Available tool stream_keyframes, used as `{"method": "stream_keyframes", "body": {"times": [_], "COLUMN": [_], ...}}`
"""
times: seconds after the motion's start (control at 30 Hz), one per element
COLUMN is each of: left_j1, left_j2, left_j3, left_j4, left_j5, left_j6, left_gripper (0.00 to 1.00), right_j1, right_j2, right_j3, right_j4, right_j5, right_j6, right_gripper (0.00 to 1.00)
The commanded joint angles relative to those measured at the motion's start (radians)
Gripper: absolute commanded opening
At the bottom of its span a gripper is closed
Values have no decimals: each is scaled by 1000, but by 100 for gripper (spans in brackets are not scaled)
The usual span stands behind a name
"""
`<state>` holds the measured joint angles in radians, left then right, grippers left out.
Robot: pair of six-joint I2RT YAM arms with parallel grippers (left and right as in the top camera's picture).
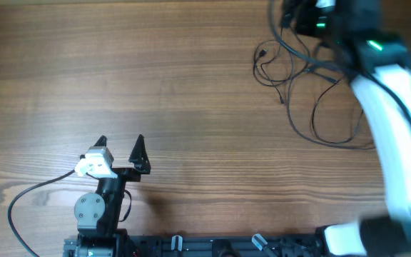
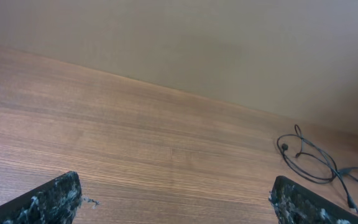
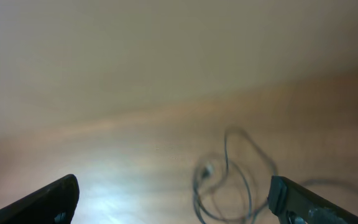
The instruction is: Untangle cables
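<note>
The cables [image 1: 312, 86] lie as a loose tangle of thin black loops at the far right of the wooden table. They also show at the right edge of the left wrist view [image 2: 309, 158] and, blurred, between the fingers in the right wrist view [image 3: 229, 180]. My right gripper [image 3: 173, 199] is open and empty above the tangle; in the overhead view its head sits at the top right and the fingers are not clear. My left gripper [image 1: 120, 146] is open and empty near the front left, far from the cables.
A thicker black wire [image 1: 27, 200] loops from the left gripper's head across the front left of the table. The right arm's white link [image 1: 398, 135] reaches along the right side. The table's far edge meets a plain wall [image 2: 229, 50].
</note>
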<state>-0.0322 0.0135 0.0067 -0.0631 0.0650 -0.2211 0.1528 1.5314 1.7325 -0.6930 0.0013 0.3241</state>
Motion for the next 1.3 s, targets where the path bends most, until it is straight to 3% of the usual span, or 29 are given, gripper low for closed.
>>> {"method": "stream_keyframes", "body": {"times": [0.0, 0.17, 0.37, 0.53, 0.7, 0.77, 1.07, 1.27], "left_j1": [6, 6, 6, 6, 6, 6, 6, 6], "left_j2": [-8, -8, -8, -8, -8, -8, -8, -8], "left_j3": [-1, -1, -1, -1, -1, -1, -1, -1], "left_j4": [-11, -11, -11, -11, -11, -11, -11, -11], "left_j5": [-6, -6, -6, -6, -6, -6, -6, -6], "left_j6": [24, 24, 24, 24, 24, 24, 24, 24], "left_gripper": [100, 100, 100, 100, 100, 100, 100, 100], "right_j1": [-2, -2, -2, -2, -2, -2, -9, -79], "right_j2": [-228, -534, -756, -815, -808, -815, -1101, -1301], "right_j3": [9, 9, 9, 9, -35, -98, -627, -819], "right_j4": [-1, -5, -51, -263, -671, -750, -548, -481], "right_j5": [-2, -2, -2, -2, -2, -2, -2, -2], "right_j6": [-9, -9, -9, -8, -7, -7, -7, 88], "right_gripper": [100, 100, 100, 100, 100, 99, 100, 100]}}
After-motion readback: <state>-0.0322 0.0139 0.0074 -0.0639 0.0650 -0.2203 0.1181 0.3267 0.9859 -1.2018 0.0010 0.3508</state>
